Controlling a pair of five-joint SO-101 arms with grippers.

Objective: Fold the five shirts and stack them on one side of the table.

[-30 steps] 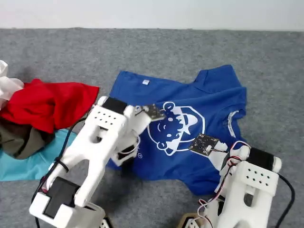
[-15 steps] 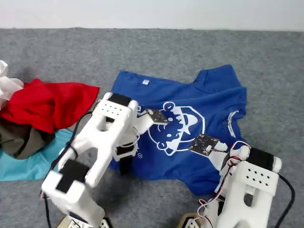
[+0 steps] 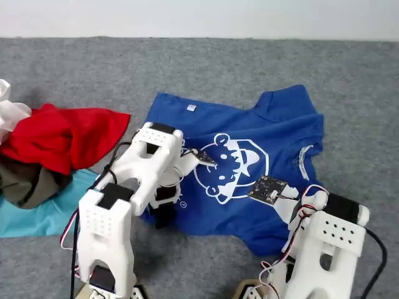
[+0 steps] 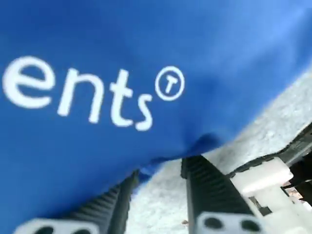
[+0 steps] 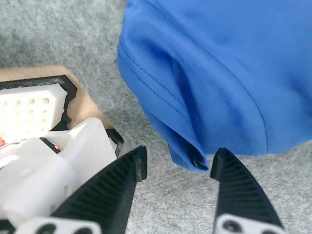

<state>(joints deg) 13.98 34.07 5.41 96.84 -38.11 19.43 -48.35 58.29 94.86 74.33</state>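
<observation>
A blue shirt [image 3: 249,131] with a white cartoon print [image 3: 230,165] lies spread flat at the middle of the grey desk [image 3: 249,62]. My left arm [image 3: 134,187] comes in from 7 o'clock and covers the shirt's 8 o'clock edge. My right arm [image 3: 324,243] stands at 5 o'clock, its wrist over the shirt's corner there. At 9 o'clock sits a heap: a red shirt [image 3: 62,140] on top, a dark olive one [image 3: 28,184] and a light blue one [image 3: 43,215] under it, and white cloth [image 3: 9,112] at the desk's edge.
</observation>
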